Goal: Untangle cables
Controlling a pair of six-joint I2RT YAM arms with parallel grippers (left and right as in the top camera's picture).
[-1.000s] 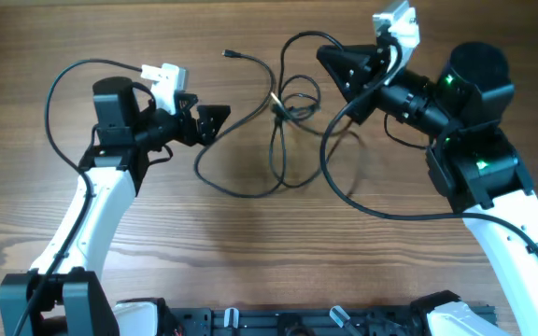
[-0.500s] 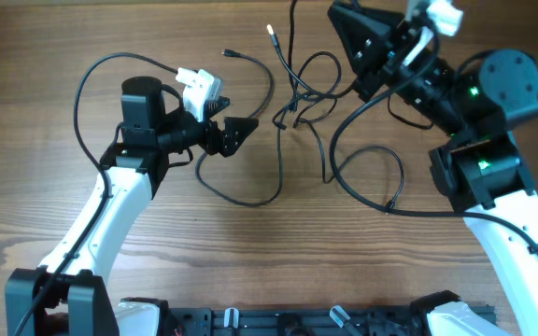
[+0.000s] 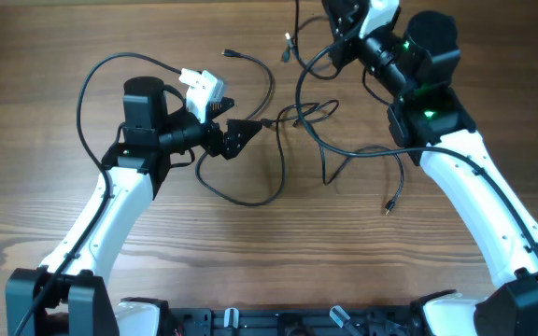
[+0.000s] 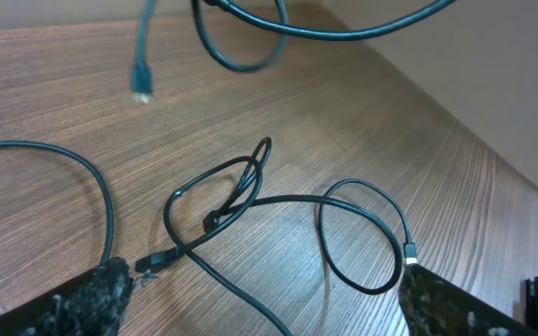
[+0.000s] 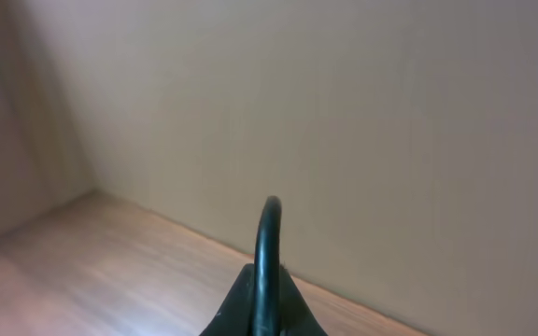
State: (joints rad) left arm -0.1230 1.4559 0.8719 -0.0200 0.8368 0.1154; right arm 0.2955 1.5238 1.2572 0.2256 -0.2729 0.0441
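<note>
Two robot arms (image 3: 110, 201) (image 3: 479, 191), two end effectors (image 3: 239, 137) (image 3: 339, 17), one wooden table (image 3: 26, 140), several tangled black cables (image 3: 297, 115), count unclear

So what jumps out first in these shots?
The right hand, at the far edge of the brown wooden table, is shut on a thin black cable, holding it up in the air. The left hand gapes open beside the loose knot of black cords mid-table.
</note>
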